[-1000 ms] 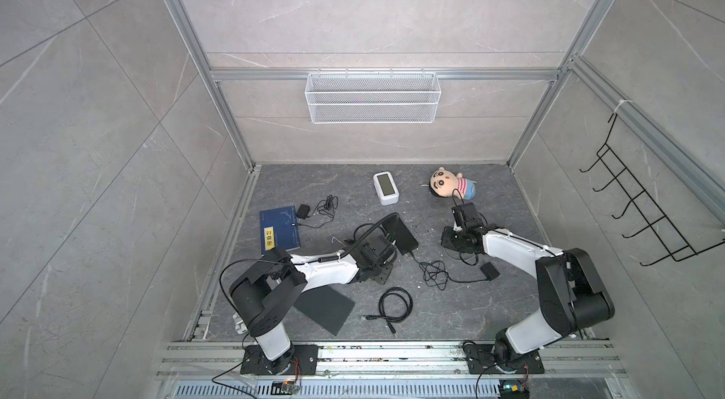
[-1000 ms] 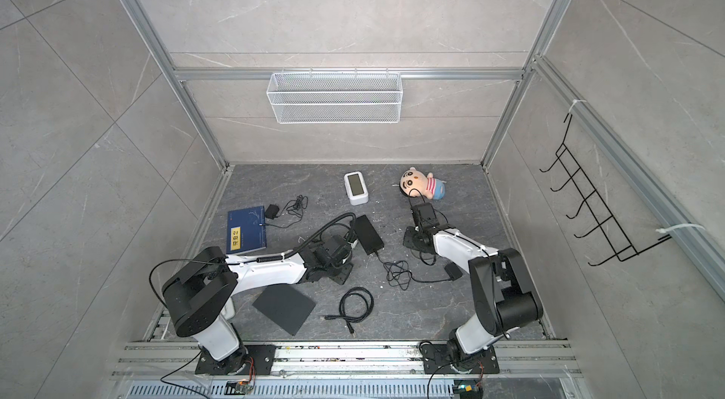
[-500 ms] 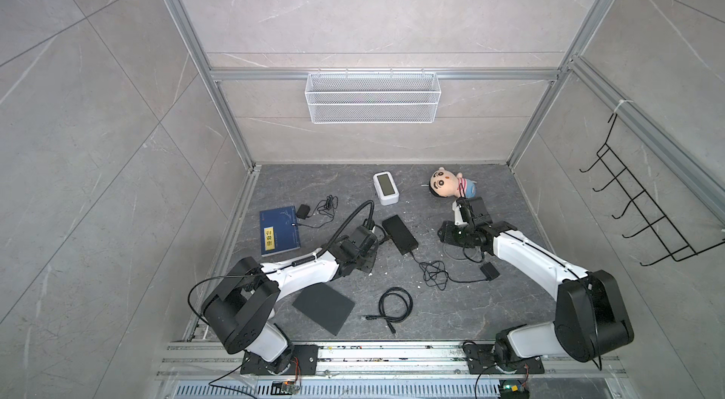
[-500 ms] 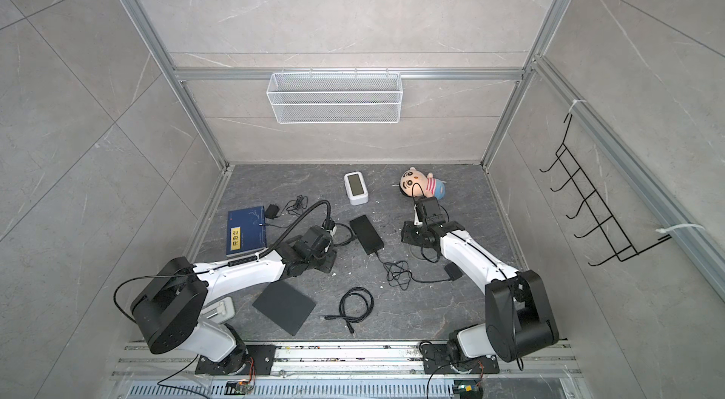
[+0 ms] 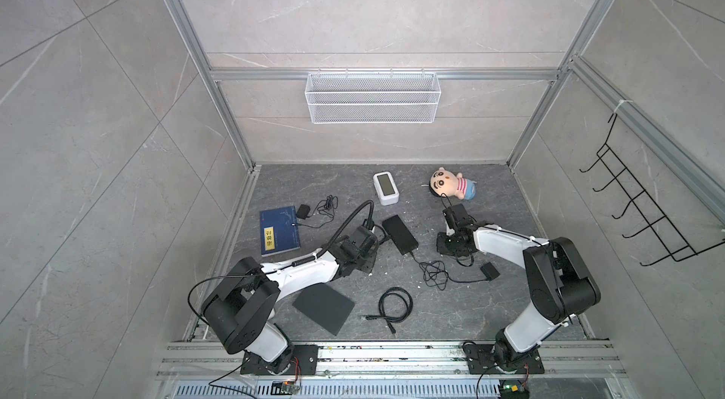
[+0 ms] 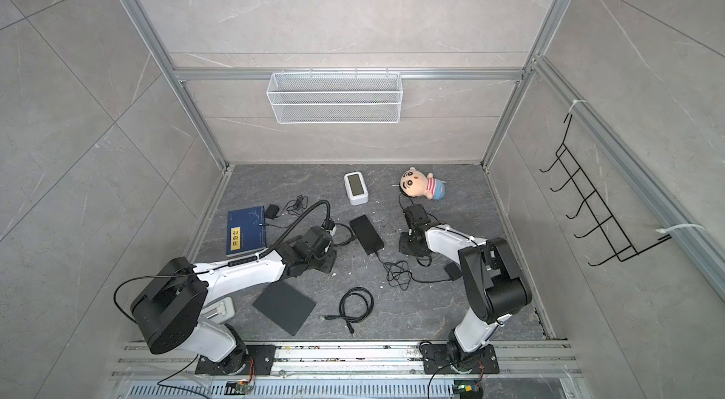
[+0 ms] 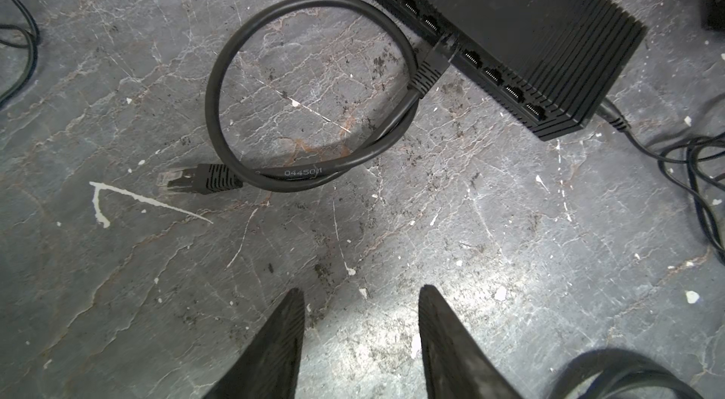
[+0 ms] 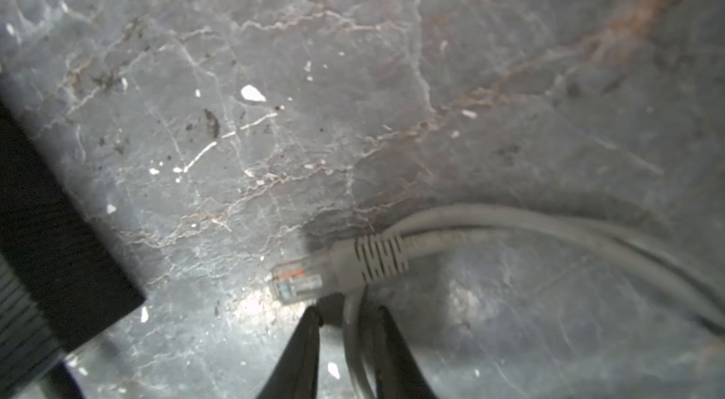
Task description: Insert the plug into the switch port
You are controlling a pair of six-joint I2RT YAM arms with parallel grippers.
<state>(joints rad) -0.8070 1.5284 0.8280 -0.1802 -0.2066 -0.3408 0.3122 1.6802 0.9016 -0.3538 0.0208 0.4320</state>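
Judging from the layout, you had barely begun: your right gripper (image 8: 348,310) straddled the grey cable (image 8: 510,220) just behind its plug (image 8: 296,279), whether clamped I couldn't tell, short of the switch (image 7: 529,16). Your left gripper (image 7: 361,295) hung open, empty, facing that switch, one black cable (image 7: 219,75) already seated.

Open desk (image 7: 392,220) ahead of the left fingers (image 7: 282,338), nothing between them. In the top right view the black cable loop (image 7: 219,75) fences the port face of the switch (image 5: 400,234) at its 9 o'clock; the power cord tangle (image 5: 433,277) crowds 5 o'clock. Bare lane at 3 o'clock, up to the right fingers (image 8: 306,354) straddling a grey cable (image 8: 353,338).
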